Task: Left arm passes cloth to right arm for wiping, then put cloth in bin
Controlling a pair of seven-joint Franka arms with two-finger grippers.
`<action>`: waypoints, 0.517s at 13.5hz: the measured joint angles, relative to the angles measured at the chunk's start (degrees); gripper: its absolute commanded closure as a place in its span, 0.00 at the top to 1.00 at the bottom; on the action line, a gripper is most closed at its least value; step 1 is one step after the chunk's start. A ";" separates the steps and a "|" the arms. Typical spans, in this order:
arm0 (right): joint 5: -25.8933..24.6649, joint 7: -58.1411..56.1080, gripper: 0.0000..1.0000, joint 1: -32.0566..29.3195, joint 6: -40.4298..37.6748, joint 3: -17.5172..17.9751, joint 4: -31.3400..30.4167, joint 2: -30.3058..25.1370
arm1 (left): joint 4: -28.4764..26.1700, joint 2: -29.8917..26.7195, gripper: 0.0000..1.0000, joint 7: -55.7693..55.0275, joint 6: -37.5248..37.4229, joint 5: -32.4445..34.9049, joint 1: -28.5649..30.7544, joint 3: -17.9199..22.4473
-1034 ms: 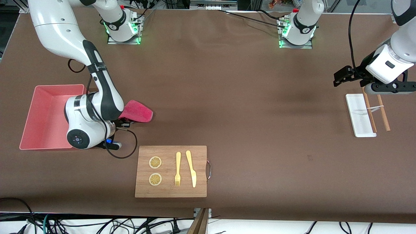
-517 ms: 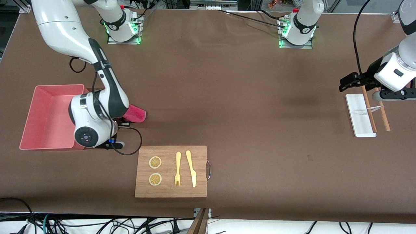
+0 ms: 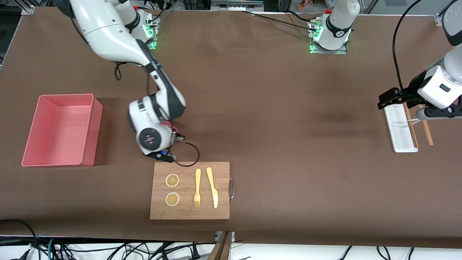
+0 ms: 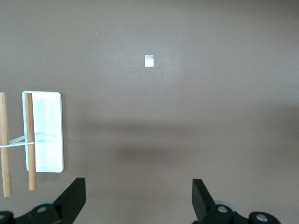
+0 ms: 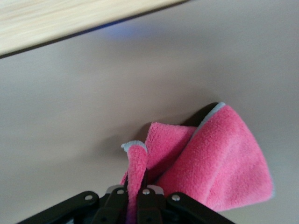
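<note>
The wooden board lies nearest. Just past it my right tool is clamped on a bunched fold of the cloth, which drags on the tabletop; it looks soft, light and floppy. My left tool waits with fingers apart by the white tray. No readable writing.

Front camera sits high across the table, facing both arm bases, whole tabletop in frame. Left wrist camera looks straight down past its open gripper from well up, catching the tray, which the front view also shows. Right wrist camera hangs close over its gripper, cloth pinched there, board edge shared with front.
</note>
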 measured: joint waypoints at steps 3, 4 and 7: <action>4.66 5.77 0.00 4.17 6.10 0.00 -0.03 1.07 | 1.23 0.85 1.00 0.00 0.00 0.00 0.00 -0.11; 5.85 7.67 0.00 5.27 8.19 0.00 -0.02 1.30 | 1.42 1.08 1.00 0.00 0.00 0.00 -0.01 -0.18; 7.46 12.98 0.00 8.21 14.38 0.02 -0.04 2.17 | 1.62 2.00 1.00 0.00 0.00 0.10 0.04 -0.18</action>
